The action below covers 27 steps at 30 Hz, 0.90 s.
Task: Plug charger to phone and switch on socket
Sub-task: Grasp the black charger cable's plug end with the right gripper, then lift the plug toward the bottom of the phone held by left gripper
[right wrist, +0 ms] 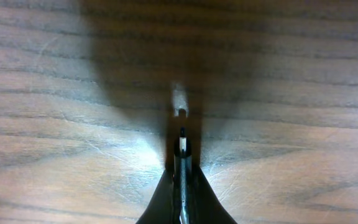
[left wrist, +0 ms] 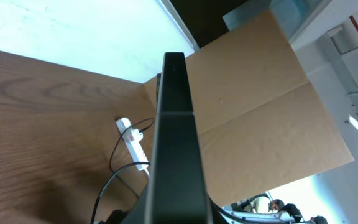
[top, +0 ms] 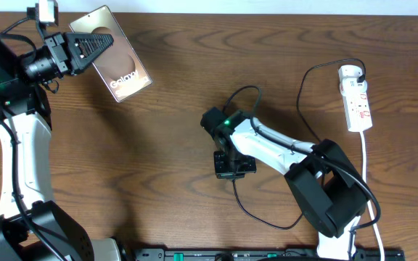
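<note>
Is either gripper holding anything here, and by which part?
Right gripper pinches the charger just behind its connector tip. Left gripper appears clamped on the phone at its end away from the lettering.

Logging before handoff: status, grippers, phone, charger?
Left gripper shut on phone, far-left corner. Right gripper shut on charger tip, mid-table, aimed down at table. Not plugged into phone; socket far right, no gripper near. Nothing between arms.

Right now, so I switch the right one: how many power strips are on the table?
1. The socket lies near the table's right edge, the charger's white plug at its far end. The left arm and right arm could hide another.
</note>
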Available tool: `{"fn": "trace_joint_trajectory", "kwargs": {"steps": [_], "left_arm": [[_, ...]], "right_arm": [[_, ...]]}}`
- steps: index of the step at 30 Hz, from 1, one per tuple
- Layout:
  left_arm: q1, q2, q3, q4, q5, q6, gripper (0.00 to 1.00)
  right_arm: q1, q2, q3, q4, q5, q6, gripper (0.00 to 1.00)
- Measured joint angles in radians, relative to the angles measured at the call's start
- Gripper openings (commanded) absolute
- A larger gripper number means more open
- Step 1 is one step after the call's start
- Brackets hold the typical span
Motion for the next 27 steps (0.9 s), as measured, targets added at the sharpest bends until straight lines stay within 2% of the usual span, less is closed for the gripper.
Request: {"fn": "trace_joint_trajectory", "kwargs": {"steps": [3, 7, 11, 14, 18, 22, 27], "left_arm": [[0.0, 0.0, 0.0, 0.0, 0.0, 0.0, 0.07], [0.0, 0.0, 0.0, 0.0, 0.0, 0.0, 0.07], [0.0, 0.0, 0.0, 0.0, 0.0, 0.0, 0.08], [0.0, 0.0, 0.0, -0.001, 0.0, 0.0, 0.07], [0.0, 0.0, 0.0, 0.0, 0.0, 0.0, 0.07], [0.0, 0.0, 0.0, 0.0, 0.0, 0.0, 0.07], [-0.006, 0.0, 0.0, 0.0, 0.0, 0.0, 0.07]], "right_arm": [[-0.017, 0.034, 0.064, -0.029, -0.017, -0.04, 0.01], [-0.075, 0.07, 0.265, -0.055, -0.132, -0.169, 0.01], [-0.14, 0.069, 0.495, -0.063, -0.425, -0.378, 0.01], [-0.175, 0.065, 0.607, -0.152, -0.674, -0.583, 0.01], [-0.187, 0.053, 0.647, -0.295, -0.872, -0.838, 0.01], [-0.184, 0.053, 0.645, -0.423, -0.959, -1.073, 0.01], [-0.18, 0.053, 0.645, -0.417, -1.016, -1.215, 0.01]]}}
